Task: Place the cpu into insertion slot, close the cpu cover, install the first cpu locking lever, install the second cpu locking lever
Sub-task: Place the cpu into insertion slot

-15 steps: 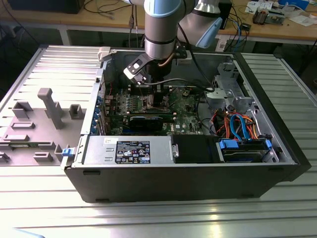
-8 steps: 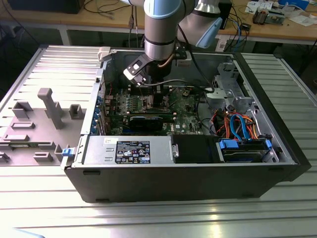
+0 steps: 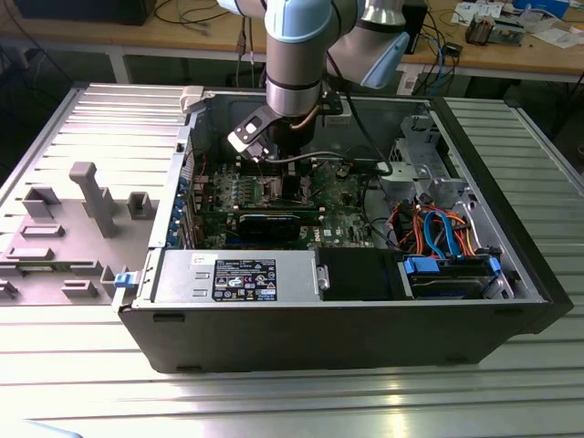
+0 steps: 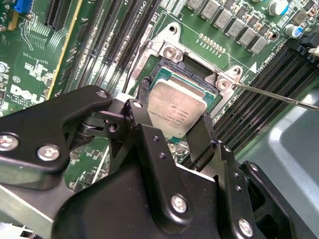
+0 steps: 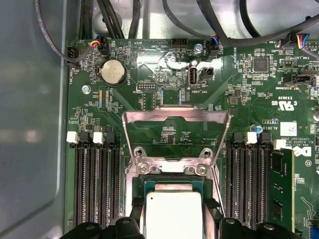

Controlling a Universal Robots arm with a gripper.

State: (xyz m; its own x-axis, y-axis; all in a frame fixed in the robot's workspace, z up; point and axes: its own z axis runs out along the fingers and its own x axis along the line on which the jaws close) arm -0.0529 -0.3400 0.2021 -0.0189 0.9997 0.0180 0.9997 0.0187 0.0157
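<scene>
The cpu (image 4: 175,113), a small square chip with a silver-grey top, lies level in or just over the insertion slot (image 4: 188,79) on the green board. My gripper (image 4: 174,105) is shut on the cpu, one black finger (image 4: 145,85) at each of two opposite edges. In the first wrist view the cpu (image 5: 173,215) sits between the fingertips (image 5: 136,204), and the cpu cover (image 5: 175,117), a shiny steel frame, stands swung open beyond the slot (image 5: 149,185). A thin locking lever (image 4: 279,94) sticks out, unlatched. In the exterior view the gripper (image 3: 285,172) reaches down into the open computer case.
Long memory slots (image 5: 94,184) flank the socket on both sides. A black graphics card (image 3: 274,222) lies nearer the front of the case, with a power supply (image 3: 242,276) and drive cage with cables (image 3: 447,246) around it. A grey parts tray (image 3: 64,228) sits at the exterior view's left.
</scene>
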